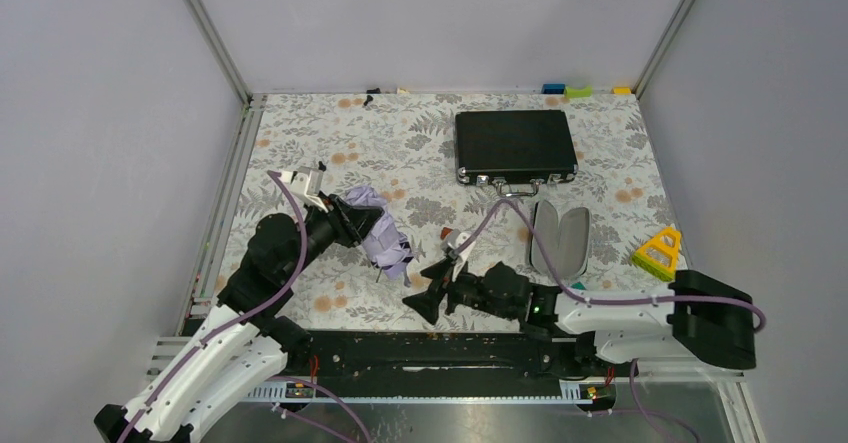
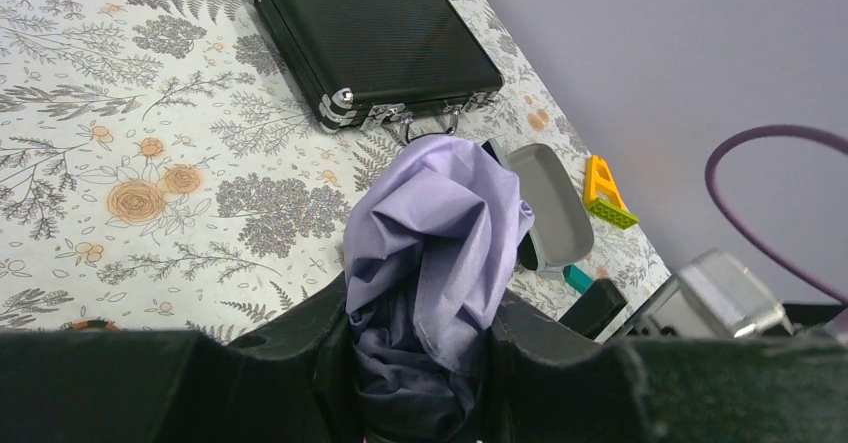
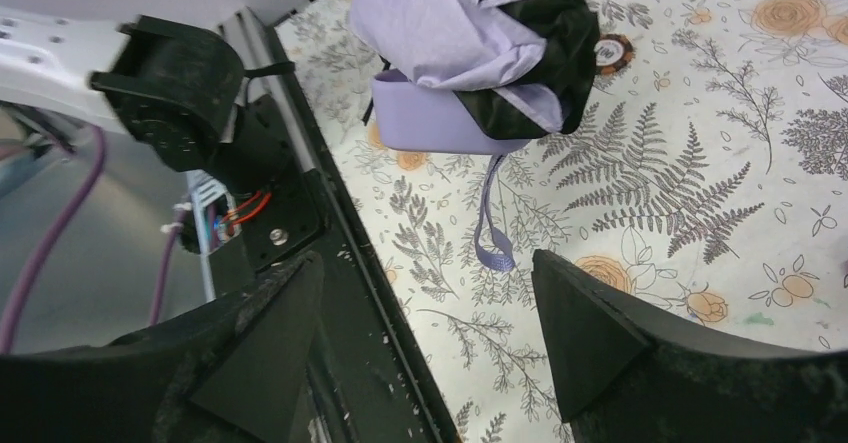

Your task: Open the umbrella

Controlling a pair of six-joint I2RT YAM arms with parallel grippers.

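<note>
Umbrella [image 1: 383, 238], folded, is left of centre in the air above the floral counter [image 1: 300, 143], its pale lavender canopy [image 2: 440, 223] bunched into a crumpled bundle. The left hand [image 1: 352, 221] is clamped on the upper end of the bundle; in its wrist view the fabric fills the gap between the two fingers [image 2: 310, 363]. At the lower end a lavender handle [image 3: 430, 123] shows, with a thin wrist strap [image 3: 490, 228] trailing from it. The right hand [image 1: 428, 285] is just beside that end, its fingers spread wide over bare counter, not touching the umbrella. Farther right lies a grey clamshell case [image 1: 558, 240], hinged open with its grey lining showing. Beyond it a black briefcase [image 1: 515, 146] lies flat, lid down and latches fastened.
</note>
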